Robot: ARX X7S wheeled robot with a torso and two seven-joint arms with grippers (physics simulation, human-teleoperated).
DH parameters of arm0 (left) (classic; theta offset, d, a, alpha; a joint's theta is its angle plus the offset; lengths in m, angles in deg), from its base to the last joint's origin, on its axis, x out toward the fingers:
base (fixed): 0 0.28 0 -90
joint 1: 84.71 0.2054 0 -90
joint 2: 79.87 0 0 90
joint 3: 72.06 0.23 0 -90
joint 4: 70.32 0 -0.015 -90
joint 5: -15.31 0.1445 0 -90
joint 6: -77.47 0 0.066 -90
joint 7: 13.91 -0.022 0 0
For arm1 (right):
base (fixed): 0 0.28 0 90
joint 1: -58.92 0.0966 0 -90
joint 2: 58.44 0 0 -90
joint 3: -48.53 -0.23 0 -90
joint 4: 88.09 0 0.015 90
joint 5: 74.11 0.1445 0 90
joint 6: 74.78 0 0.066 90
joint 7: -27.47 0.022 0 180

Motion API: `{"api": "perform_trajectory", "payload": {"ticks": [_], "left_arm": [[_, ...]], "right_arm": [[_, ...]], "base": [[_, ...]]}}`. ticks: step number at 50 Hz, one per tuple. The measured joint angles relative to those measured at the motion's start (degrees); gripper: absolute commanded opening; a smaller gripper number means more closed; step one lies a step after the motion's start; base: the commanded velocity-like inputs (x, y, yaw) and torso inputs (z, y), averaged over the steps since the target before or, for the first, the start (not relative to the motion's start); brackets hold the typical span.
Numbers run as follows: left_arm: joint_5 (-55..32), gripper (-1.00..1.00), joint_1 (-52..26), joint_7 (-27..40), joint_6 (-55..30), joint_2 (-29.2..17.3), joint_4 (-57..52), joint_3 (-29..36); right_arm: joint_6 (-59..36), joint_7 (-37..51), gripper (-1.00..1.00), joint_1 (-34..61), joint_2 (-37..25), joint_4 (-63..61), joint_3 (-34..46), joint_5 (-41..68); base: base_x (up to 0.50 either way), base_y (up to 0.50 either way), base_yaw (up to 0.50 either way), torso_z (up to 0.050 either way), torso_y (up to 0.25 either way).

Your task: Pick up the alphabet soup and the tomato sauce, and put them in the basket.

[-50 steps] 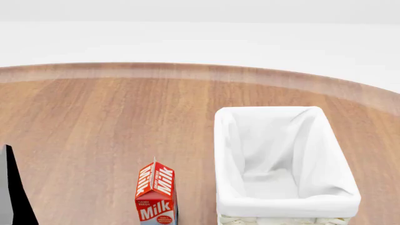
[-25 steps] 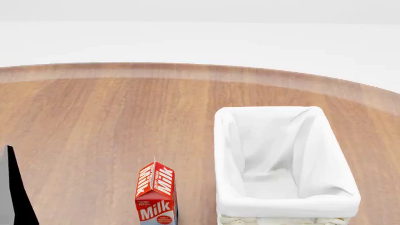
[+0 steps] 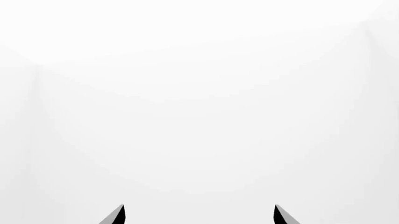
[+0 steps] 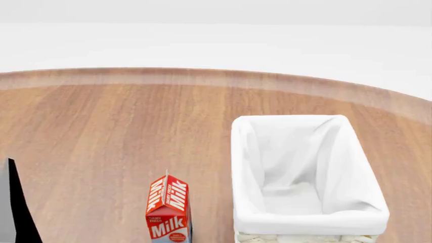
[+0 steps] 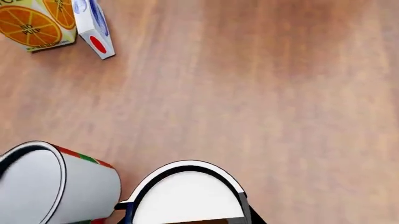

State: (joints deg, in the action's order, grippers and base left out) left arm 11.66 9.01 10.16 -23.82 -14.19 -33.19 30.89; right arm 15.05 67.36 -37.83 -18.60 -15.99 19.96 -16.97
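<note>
In the right wrist view, the alphabet soup (image 5: 187,198) fills the space between my right gripper's (image 5: 187,215) jaws. I see its pale lid and a strip of its blue label. The jaws press against its sides. The tomato sauce (image 5: 53,189), with a pale lid and a red-and-green label edge, stands right beside it, touching or almost touching. The basket (image 4: 307,223), with its white liner, stands empty at the right of the head view. My left gripper (image 3: 199,215) is open and faces blank white. Only a dark part of the left arm (image 4: 15,207) shows in the head view.
A red milk carton (image 4: 169,212) stands just left of the basket. An orange juice carton (image 5: 34,23) and a white-and-blue carton (image 5: 93,28) lie on the wooden table (image 5: 262,93) beyond the cans. The table's curved far edge (image 4: 216,76) shows in the head view.
</note>
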Motion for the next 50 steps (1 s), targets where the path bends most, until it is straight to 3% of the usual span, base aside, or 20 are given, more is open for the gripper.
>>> {"api": "perform_trajectory", "payload": {"ticks": [30,50], "left_arm": [[-0.40,1.00,0.45,0.53,1.01,-0.46,0.46,0.01],[-0.54,1.00,0.84,0.88,1.74,-0.75,0.91,0.09]], "right_arm": [[-2.57,12.13,-1.00,4.05,-11.67,-25.86,-3.04,-3.13],[-5.82,18.42,-1.00,15.28,-19.71,-38.29,-9.26,4.41]], "base": [[0.00,0.00,0.00,0.000,0.000],[0.00,0.00,0.00,0.000,0.000]]}}
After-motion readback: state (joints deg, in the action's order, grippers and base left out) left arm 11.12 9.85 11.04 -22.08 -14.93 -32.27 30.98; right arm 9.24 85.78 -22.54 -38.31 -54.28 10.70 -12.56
